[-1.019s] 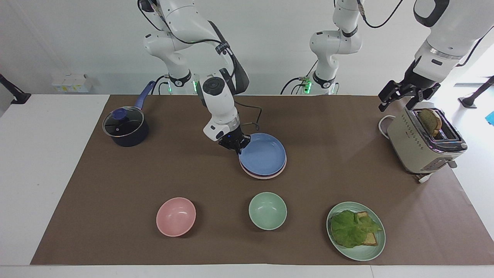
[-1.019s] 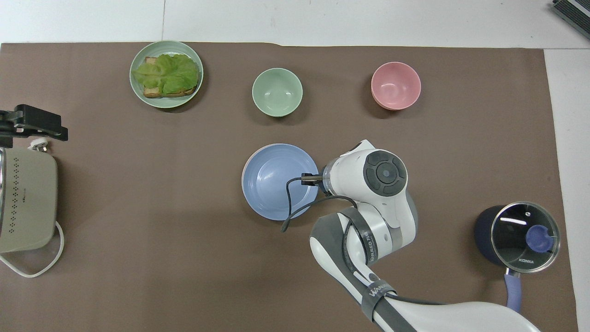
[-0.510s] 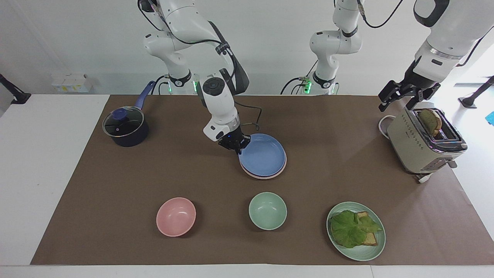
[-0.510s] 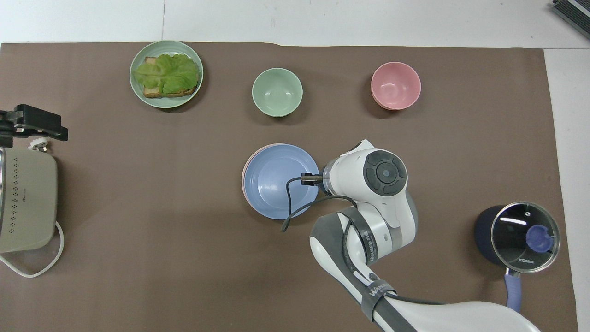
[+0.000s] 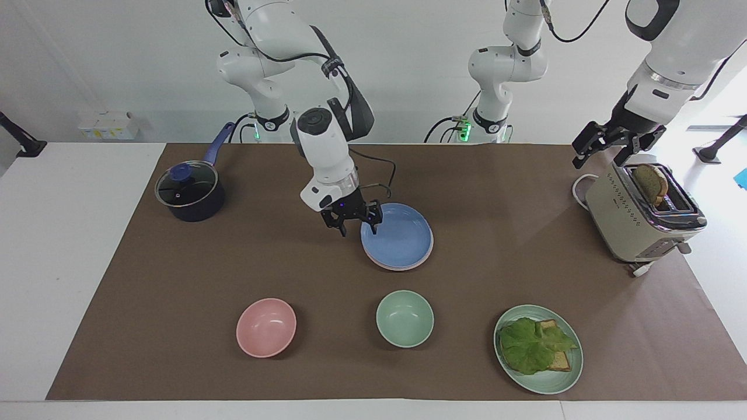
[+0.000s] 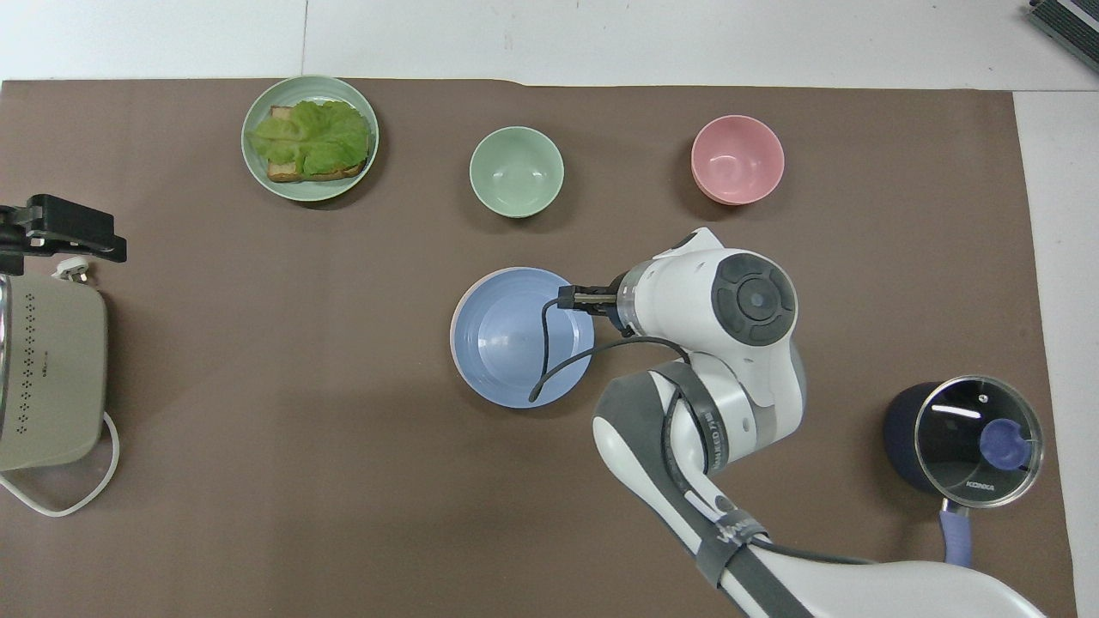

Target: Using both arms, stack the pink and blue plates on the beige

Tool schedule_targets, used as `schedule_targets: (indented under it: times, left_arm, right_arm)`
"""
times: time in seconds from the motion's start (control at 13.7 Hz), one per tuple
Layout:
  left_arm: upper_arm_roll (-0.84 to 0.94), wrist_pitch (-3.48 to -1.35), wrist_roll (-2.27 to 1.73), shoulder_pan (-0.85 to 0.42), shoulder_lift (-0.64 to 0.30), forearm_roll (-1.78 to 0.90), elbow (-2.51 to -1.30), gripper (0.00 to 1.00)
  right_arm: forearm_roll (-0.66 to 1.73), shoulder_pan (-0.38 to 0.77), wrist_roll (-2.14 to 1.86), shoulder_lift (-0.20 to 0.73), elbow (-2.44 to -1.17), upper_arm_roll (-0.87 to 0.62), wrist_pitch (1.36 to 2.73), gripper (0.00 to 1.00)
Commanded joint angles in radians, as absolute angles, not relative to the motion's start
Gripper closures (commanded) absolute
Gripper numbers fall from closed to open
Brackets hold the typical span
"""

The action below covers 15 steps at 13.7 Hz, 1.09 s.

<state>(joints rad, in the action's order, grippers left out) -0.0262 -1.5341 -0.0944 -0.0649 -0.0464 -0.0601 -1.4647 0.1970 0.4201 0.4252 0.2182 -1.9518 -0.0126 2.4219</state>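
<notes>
Right pincer [image 5: 356, 224], fingers apart, hangs over the blue plate [image 5: 400, 236]'s rim; clipping it on withdrawal could shift the mid-counter stack.

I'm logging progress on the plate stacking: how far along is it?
Nearly finished, it seems. The blue plate lies on top of the stack, a pink plate rim peeking out beneath; the beige plate underneath cannot be made out. The right pincer stands open at the blue plate's rim, holding nothing. The left pincer waits above the toaster. Only pulling the right arm away seems left.
</notes>
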Motion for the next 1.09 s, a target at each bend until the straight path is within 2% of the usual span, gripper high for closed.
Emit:
schedule_targets:
  times: [0.0,0.44,0.66,1.02]
  left_arm:
    - [-0.025,-1.522,-0.094,-0.063,-0.037,-0.04,-1.471,0.0]
    - [-0.025,-1.522,-0.094,-0.063,-0.037,-0.04,-1.471,0.0]
    - [-0.025,-1.522,-0.094,-0.063,-0.037,-0.041,-1.471,0.0]
    - [-0.025,-1.522,-0.094,-0.063,-0.035,-0.041,-1.471,0.0]
  right_arm:
    - [0.154,0.297,0.442,0.102,-1.963,-0.021,2.318,0.0]
    - [0.063,0.048,0.332,-0.11,-1.95,-0.02,2.042,0.0]
    - [0.042,-0.034,0.246,-0.103,-1.786,-0.021,1.826,0.0]
    - [-0.061,-0.04,0.206,-0.069,-1.617,-0.025,1.674,0.0]
